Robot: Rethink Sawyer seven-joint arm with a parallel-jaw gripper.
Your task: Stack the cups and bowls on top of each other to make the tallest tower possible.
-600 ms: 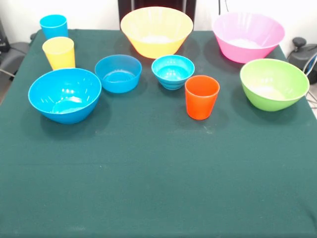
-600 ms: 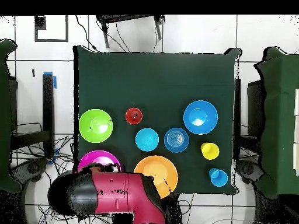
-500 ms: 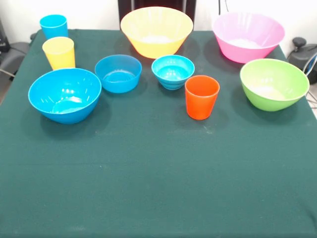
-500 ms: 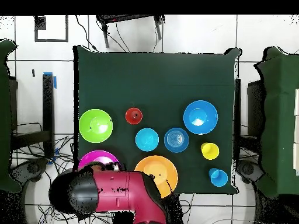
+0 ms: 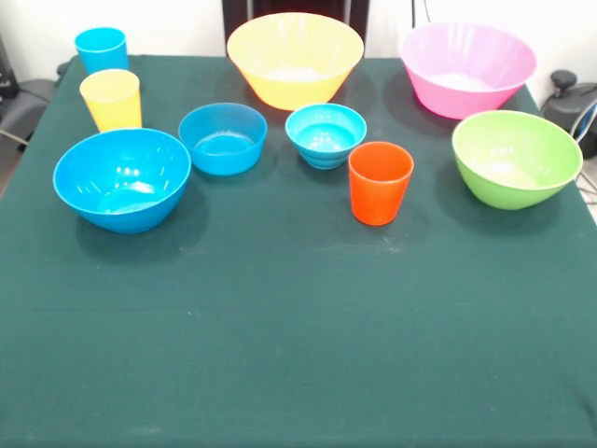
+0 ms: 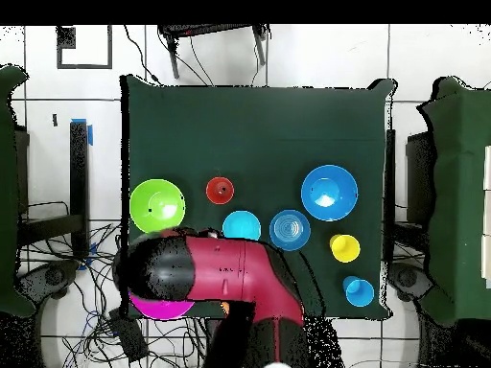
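Green cloth, front view: the table [image 5: 298,355] carries nine separate pieces, none stacked yet, so no tower exists.
Far row, front view: yellow-orange bowl [image 5: 295,59] at centre, pink bowl [image 5: 467,69] to the right, sky blue cup [image 5: 101,49] at the far left.
Middle row, front view: yellow cup [image 5: 111,99], large blue bowl [image 5: 122,178], plain small blue bowl [image 5: 222,137], ridged small blue bowl [image 5: 326,133], orange-red cup [image 5: 380,182], green bowl [image 5: 516,158], left to right.
Arm, front view: nothing of it shows.

Arm, overhead view: the red and black arm [image 6: 216,278] reaches up from the bottom edge, covering the yellow-orange bowl and most of the pink bowl [image 6: 158,308].
Gripper, overhead view: hidden under the arm's bulk; I cannot tell how the jaws stand.
Deciding relation, overhead view: the arm's head sits just below the green bowl [image 6: 157,205] and above the pink rim, so those two large bowls on the left are probably nearest the tool; the yellow and sky blue cups [image 6: 344,248] lie well apart on the right.
Likely step: picking a wide bowl for the base.
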